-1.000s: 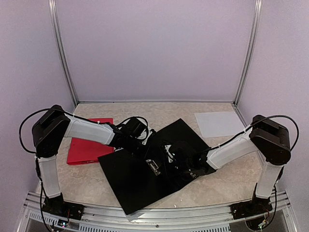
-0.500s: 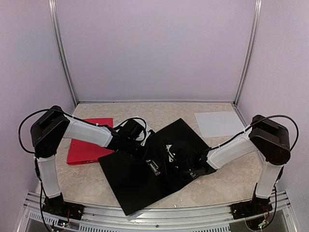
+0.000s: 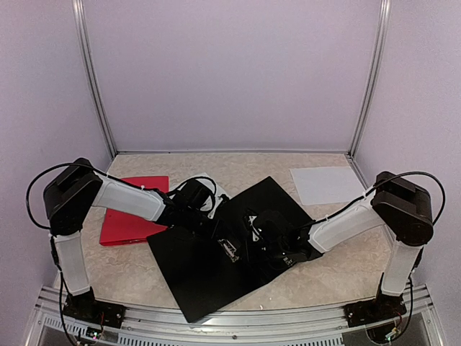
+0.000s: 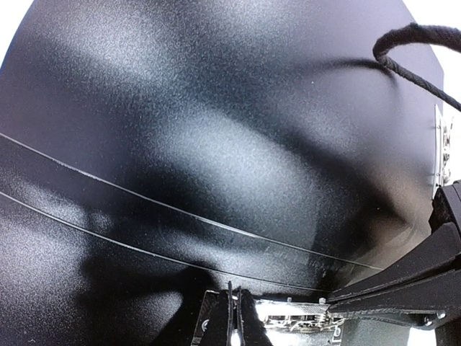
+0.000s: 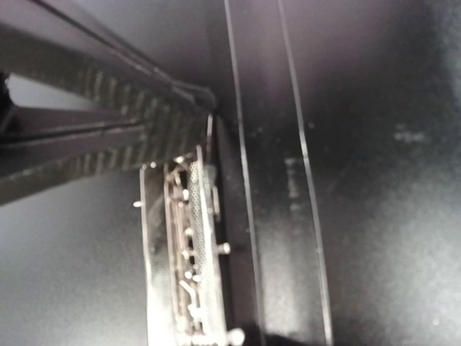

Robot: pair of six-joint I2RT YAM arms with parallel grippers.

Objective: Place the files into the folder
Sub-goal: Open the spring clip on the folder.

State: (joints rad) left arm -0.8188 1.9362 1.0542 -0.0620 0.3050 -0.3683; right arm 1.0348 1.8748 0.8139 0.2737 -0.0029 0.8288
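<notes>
The open folder (image 3: 194, 270) is matte black, with a silvery metal clip (image 5: 189, 252) along its spine. A second folder (image 3: 130, 216) is bright red. The paper sheet (image 3: 328, 184) is plain white. The tabletop (image 3: 338, 274) is beige with faint marbling, and the walls (image 3: 230, 72) are pale lilac.
</notes>
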